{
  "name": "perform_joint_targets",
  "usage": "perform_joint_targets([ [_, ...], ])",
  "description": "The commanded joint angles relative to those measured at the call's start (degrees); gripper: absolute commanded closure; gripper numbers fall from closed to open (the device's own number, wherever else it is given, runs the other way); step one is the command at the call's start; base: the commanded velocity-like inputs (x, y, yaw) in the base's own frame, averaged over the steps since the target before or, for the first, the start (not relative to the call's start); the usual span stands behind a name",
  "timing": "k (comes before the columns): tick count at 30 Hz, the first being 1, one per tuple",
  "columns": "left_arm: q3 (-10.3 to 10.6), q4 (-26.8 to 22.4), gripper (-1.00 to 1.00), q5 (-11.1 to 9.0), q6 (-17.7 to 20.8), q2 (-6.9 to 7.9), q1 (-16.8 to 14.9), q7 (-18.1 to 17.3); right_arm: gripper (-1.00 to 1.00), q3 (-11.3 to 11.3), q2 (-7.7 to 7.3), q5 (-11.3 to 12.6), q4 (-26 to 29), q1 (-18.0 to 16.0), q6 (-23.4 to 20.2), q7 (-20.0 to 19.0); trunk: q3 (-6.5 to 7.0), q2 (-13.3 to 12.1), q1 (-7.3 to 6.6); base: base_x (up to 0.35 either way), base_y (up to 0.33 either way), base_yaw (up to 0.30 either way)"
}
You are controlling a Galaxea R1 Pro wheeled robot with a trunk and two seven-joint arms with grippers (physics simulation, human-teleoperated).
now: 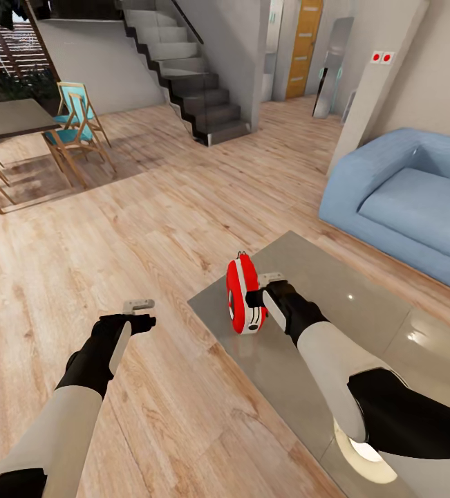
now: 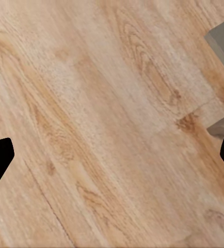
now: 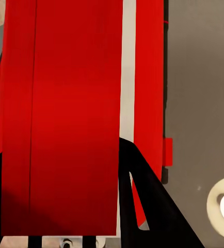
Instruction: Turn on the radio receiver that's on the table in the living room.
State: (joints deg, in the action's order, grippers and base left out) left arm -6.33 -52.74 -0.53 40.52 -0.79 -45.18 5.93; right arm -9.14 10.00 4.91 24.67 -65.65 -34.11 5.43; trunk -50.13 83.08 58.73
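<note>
- Red glossy shell, rounded-rectangular, with white side trim: the radio receiver [image 1: 242,297] is held upright in the right gripper, above the table [image 1: 363,304], near the corner that points toward the left arm.
- Thin metal handle loops over the radio's top; a round white dial marking shows low on its face. No brand or writing can be read.
- Table top is glossy grey-beige, flat and reflective, with a round lamp glare by the right forearm; its edges run diagonally across the light wood plank floor [image 1: 114,228].
- Right gripper [image 1: 260,294] is pressed against the radio's side, dark fingers touching the shell. In the right wrist view the red body [image 3: 65,119] and a white trim strip fill the space between the black fingers [image 3: 153,206].
- Left gripper [image 1: 142,312] hangs over bare floor, apart from the table; jaws spread, nothing between them. The left wrist view shows grained planks [image 2: 101,124] and black finger tips at both edges.
- Light-blue sofa [image 1: 404,200], soft and rounded, sits just beyond the table's far edge, with a narrow strip of floor between.
- Open floor stretches ahead to a dark staircase [image 1: 190,76]; a dark dining table [image 1: 10,117] with wooden chairs stands well apart.
</note>
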Motion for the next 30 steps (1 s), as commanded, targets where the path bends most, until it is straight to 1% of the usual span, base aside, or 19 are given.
perform_joint_targets([
  [1, 0.0, 0.0, -1.0, 0.0, 0.0, 0.0, 0.0, -0.01, 1.0, 0.0, 0.0, 0.03, 0.02, -0.01, 0.0, 0.02, 0.1, 0.0, 0.0, 0.0, 0.0, 0.0],
  [30, 0.0, 0.0, -1.0, 0.0, 0.0, 0.0, 0.0, 0.0, 1.0, 0.0, 0.0, 0.1, 0.02, -0.01, 0.0, 0.0, 2.79, 0.0, 0.0, 0.0, 0.0, 0.0],
])
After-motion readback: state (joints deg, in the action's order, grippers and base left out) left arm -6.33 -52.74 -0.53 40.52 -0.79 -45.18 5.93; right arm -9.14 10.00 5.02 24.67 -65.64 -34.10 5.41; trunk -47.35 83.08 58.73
